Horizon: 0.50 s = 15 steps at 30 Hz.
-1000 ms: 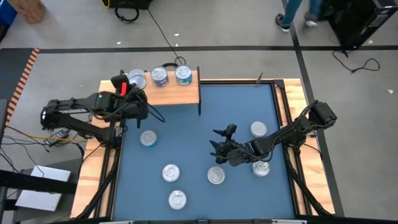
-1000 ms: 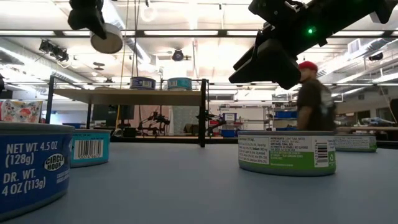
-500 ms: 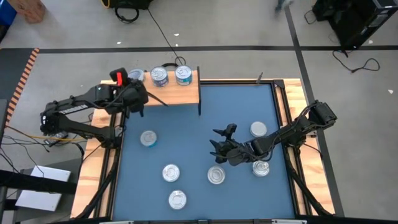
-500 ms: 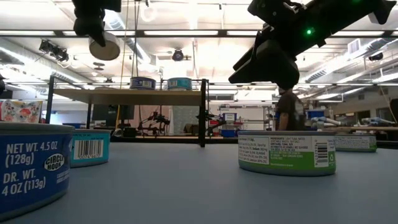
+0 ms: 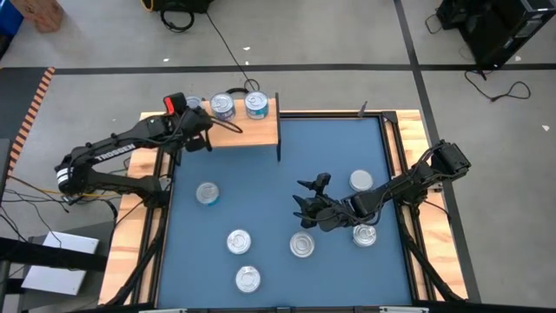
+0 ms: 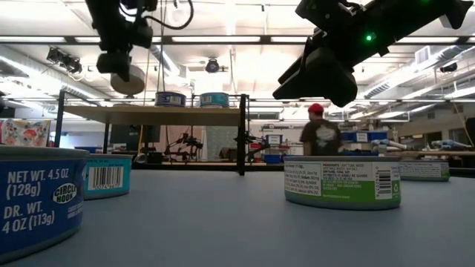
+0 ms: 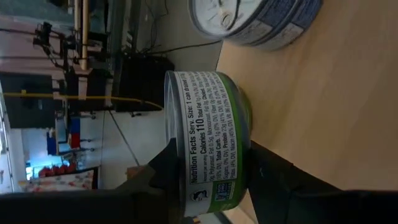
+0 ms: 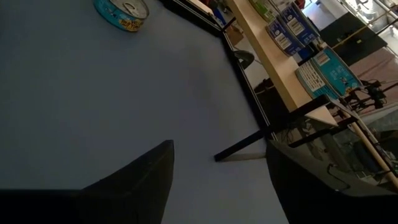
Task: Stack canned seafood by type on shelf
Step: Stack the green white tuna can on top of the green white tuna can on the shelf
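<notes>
My left gripper (image 5: pixel 193 113) is shut on a green-labelled can (image 7: pixel 208 143), held a little above the left end of the shelf (image 5: pixel 252 130), a light wood board on black legs. In the low view this can (image 6: pixel 128 77) hangs just over the shelf (image 6: pixel 152 115). Two stacks of blue-labelled cans (image 5: pixel 223 106) (image 5: pixel 255 105) stand on the board beside it. My right gripper (image 5: pixel 306 205) hovers open over the middle of the blue table. Its dark fingers (image 8: pixel 130 180) have nothing between them.
Several more cans lie on the blue table (image 5: pixel 261 191): at the left (image 5: pixel 207 193), front (image 5: pixel 239 242) (image 5: pixel 248 279) and right (image 5: pixel 361 181) (image 5: pixel 365 235). A green-labelled can (image 6: pixel 343 182) and blue ones (image 6: pixel 37 200) stand close in the low view. A person (image 6: pixel 320 137) walks in the room behind.
My left arm has carried its can toward the shelf's left end and lowered it. The right arm has stayed put. The person behind has walked to the left.
</notes>
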Each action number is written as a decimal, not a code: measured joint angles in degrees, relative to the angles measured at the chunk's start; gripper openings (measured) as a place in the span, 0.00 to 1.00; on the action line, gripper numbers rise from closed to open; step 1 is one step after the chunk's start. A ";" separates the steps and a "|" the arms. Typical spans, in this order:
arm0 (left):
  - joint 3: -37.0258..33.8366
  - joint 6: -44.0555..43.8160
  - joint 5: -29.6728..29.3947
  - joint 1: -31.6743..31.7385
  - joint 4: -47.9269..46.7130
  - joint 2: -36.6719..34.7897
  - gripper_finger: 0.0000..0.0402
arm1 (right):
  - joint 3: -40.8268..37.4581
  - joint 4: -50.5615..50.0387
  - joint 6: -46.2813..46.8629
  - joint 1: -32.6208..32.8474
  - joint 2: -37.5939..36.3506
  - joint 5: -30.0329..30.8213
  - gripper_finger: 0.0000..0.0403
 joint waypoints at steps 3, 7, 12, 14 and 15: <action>-1.60 3.11 0.24 2.15 3.98 0.00 0.35 | 0.00 0.00 0.02 0.00 0.00 0.01 0.65; -2.80 4.77 0.33 5.20 5.63 0.06 0.35 | 0.00 0.00 -0.06 0.00 0.00 0.00 0.64; -3.71 5.93 0.73 7.81 6.92 0.19 0.35 | 0.00 0.01 -0.12 0.00 0.00 0.00 0.64; -3.95 6.66 0.86 8.51 7.79 0.22 0.35 | 0.00 0.00 -0.14 0.00 0.00 0.00 0.64; -4.22 7.38 0.93 8.79 8.29 0.22 0.35 | 0.00 0.01 -0.14 0.00 0.00 0.00 0.64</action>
